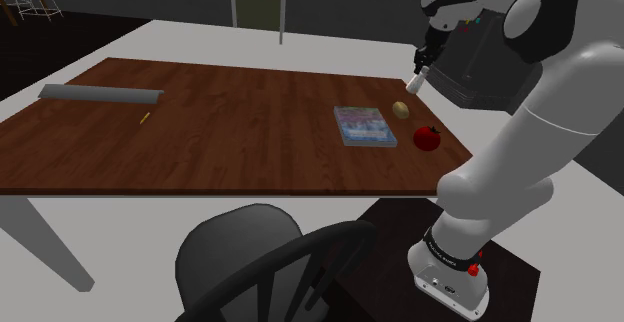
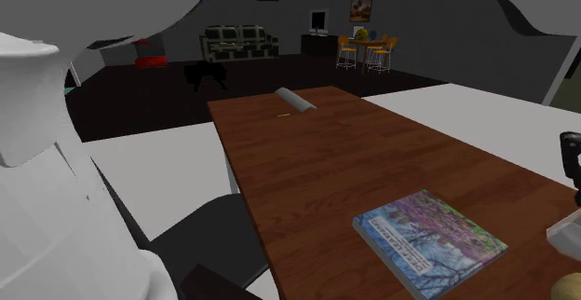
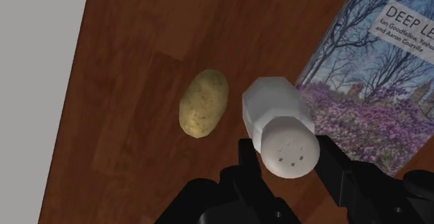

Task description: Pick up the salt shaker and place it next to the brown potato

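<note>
My black gripper hangs above the table's right side, shut on a white salt shaker. In the wrist view the shaker sits clasped between the two fingers, its perforated cap towards the camera. The brown potato lies on the wooden table below, just beside the shaker and apart from it. In the shoulder view the potato rests a little below and left of the gripper. The second exterior view catches the gripper, the shaker and the potato at its right edge.
A book with a purple tree cover lies left of the potato, and a red round fruit sits near the table edge. A grey roll and a small yellow stick lie far left. A dark chair stands in front.
</note>
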You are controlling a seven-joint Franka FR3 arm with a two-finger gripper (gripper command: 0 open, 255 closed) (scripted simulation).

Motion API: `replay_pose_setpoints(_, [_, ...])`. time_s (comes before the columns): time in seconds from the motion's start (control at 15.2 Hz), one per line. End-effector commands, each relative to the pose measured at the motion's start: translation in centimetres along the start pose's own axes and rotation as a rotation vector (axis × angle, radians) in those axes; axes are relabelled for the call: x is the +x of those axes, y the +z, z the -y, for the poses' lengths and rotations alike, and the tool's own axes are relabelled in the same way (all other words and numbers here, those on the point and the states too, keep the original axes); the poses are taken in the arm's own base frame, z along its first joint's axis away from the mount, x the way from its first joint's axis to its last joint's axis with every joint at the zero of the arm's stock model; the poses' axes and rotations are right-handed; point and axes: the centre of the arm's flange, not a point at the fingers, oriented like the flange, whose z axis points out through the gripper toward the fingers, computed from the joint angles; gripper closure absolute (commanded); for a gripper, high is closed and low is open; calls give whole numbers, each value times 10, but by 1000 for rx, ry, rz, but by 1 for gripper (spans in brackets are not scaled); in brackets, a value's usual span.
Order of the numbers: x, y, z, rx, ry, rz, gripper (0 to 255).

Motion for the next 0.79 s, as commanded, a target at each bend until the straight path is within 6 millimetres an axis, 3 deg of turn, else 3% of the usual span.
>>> replay_pose_setpoints(0.0, [-3, 1, -25, -1, -2, -1, 255])
replay_pose_setpoints(0.73, [-40, 7, -169, -1, -2, -1, 255])
